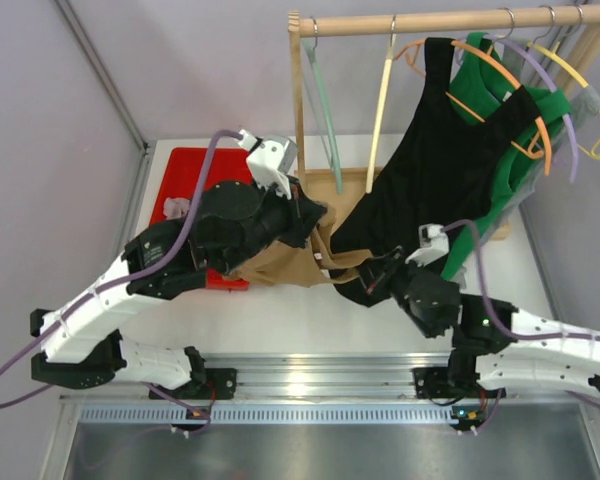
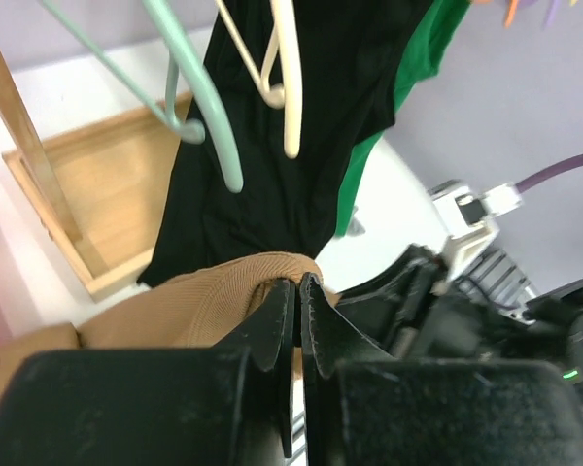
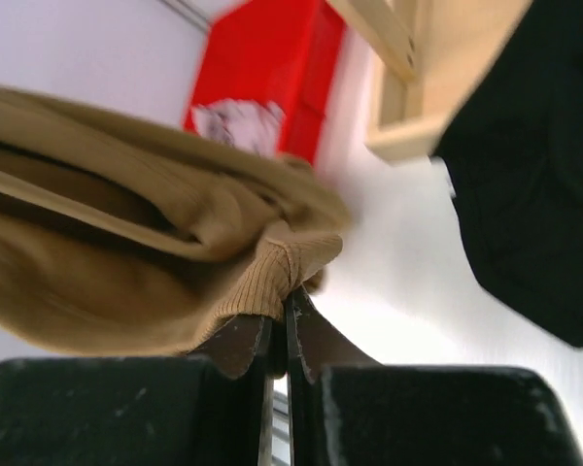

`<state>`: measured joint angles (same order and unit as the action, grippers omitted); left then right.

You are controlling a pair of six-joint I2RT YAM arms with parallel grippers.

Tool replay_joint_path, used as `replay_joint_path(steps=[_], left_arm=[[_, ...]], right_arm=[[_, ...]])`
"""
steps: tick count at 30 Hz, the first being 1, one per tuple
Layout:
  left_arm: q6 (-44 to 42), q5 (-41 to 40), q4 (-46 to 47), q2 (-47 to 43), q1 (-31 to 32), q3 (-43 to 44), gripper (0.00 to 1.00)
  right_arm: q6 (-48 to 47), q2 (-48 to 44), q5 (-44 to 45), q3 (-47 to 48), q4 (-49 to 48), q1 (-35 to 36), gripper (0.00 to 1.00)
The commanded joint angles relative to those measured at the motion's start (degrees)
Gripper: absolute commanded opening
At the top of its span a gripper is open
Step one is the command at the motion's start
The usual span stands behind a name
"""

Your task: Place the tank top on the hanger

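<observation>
your left gripper (image 2: 298,286) is closed tight, its fingertips pinching a raised fold of the tank top (image 2: 189,306). your right gripper (image 3: 284,303) is closed as well, with the ribbed edge of the same tan fabric caught between its tips. from above, the tank top is bunched between the two grippers over the middle of the table (image 1: 280,325), just in front of the wooden rack base (image 1: 352,180); you cannot tell from these views whether its lower part rests on the table.

the hanger (image 1: 383,100) hangs by its hook from the wooden rail (image 1: 430,20) over the far edge of the table, bare, with the pale green hanger (image 1: 325,110) on its left and the black garment (image 1: 450,170) on its right. the black garment's hem drops low enough to sit right beside your right gripper and partly behind it in the overhead view. a green garment (image 1: 500,100) hangs behind the black one, with an orange hanger (image 1: 510,85) across them. a red bin (image 1: 185,180) sits toward the far left corner of the table, behind your left arm.
</observation>
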<state>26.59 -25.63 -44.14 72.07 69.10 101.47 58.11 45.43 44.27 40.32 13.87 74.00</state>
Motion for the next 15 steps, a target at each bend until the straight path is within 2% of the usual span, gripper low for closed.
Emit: replay_joint_path(steps=[1,7,15], left_arm=[[-4.08,-0.65,1.60,0.08,0.42,6.18,0.00],[-7.77,-0.91,2.74,0.87,0.51,10.75,0.00],[-10.24,-3.55,6.43,-0.35,0.42,12.17,0.00]], right_arm=[[-8.34,-5.52,6.09,8.45,4.93,-0.52,0.00],[-21.79,-6.32,5.92,23.65,10.65,-0.52,0.00],[-34.71,0.71,4.68,42.55,15.92,-0.52,0.00]])
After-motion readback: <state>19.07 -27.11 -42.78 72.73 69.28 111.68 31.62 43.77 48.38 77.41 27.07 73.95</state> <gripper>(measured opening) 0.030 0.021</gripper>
